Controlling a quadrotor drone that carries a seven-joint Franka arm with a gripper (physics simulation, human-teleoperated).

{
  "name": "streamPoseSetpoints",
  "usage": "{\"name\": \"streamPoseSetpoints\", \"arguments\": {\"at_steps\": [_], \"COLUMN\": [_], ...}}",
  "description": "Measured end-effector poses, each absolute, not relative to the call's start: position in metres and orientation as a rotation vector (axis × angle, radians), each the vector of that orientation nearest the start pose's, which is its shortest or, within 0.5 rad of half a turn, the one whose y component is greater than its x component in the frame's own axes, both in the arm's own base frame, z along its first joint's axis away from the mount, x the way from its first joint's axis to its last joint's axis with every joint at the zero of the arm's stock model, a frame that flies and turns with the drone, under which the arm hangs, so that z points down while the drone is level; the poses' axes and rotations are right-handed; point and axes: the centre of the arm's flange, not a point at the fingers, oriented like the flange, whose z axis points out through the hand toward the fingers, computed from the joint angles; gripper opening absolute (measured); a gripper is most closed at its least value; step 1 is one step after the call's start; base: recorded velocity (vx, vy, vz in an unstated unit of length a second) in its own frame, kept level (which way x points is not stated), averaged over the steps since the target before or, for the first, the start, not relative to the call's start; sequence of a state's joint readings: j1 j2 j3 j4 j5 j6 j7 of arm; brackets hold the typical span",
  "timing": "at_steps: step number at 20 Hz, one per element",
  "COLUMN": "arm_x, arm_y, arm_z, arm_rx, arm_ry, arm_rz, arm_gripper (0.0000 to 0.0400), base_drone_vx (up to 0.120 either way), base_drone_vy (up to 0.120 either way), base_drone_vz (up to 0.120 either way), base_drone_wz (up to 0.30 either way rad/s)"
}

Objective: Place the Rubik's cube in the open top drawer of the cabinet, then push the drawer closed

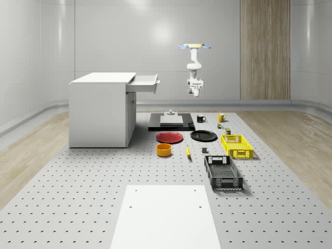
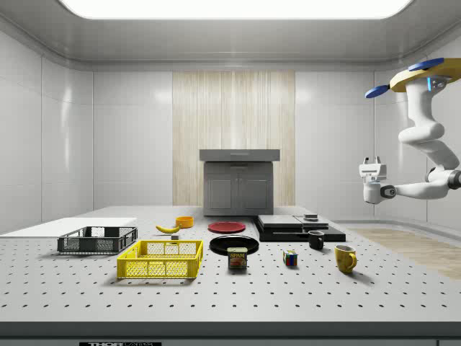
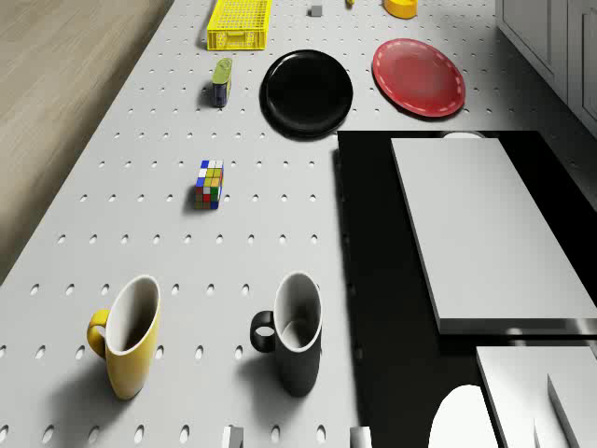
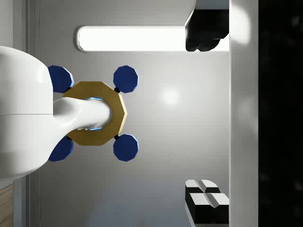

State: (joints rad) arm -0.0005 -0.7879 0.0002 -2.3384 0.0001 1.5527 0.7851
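Hovering high at the side view's right, the drone (image 2: 425, 76) carries its gripper (image 2: 372, 178), whose state I cannot tell. The cube (image 2: 290, 258) sits lower centre on the table. Descend directly above it, squaring to its faces.

Drone (image 1: 195, 46) hovers high; arm (image 2: 425, 137) hangs folded below, gripper (image 2: 371, 164) at mid-height, empty.

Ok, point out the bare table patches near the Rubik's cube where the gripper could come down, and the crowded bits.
Free: the pegboard all round the Rubik's cube, between the table's wood-floor edge and the black platform. Crowded: past the cube, the can, black plate and yellow basket; nearer the drone, the yellow mug and black mug.
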Motion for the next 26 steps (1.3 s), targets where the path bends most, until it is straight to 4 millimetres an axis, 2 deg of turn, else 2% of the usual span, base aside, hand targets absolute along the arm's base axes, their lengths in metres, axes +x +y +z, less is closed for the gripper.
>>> {"name": "streamPoseSetpoints", "arguments": {"at_steps": [7,12,15,18,26], "arm_x": [0.301,0.303,0.304,0.304,0.304], "arm_y": [0.000,0.000,0.000,0.000,0.000], "arm_z": [0.647,0.673,0.681,0.686,0.691], "arm_rx": [-2.900,-2.898,-2.897,-2.897,-2.895], "arm_ry": [1.201,1.201,1.200,1.200,1.199], "arm_rz": [-0.011,-0.017,-0.020,-0.024,-0.033], "arm_gripper": [0.0400,0.0400,0.0400,0.0400,0.0400], "base_drone_vx": [0.000,0.000,0.000,0.013,0.120], "base_drone_vy": [0.000,0.000,0.013,0.120,0.120], "base_drone_vz": [0.000,0.000,0.000,0.000,0.000], "base_drone_wz": [0.000,0.000,0.000,0.000,0.000]}}
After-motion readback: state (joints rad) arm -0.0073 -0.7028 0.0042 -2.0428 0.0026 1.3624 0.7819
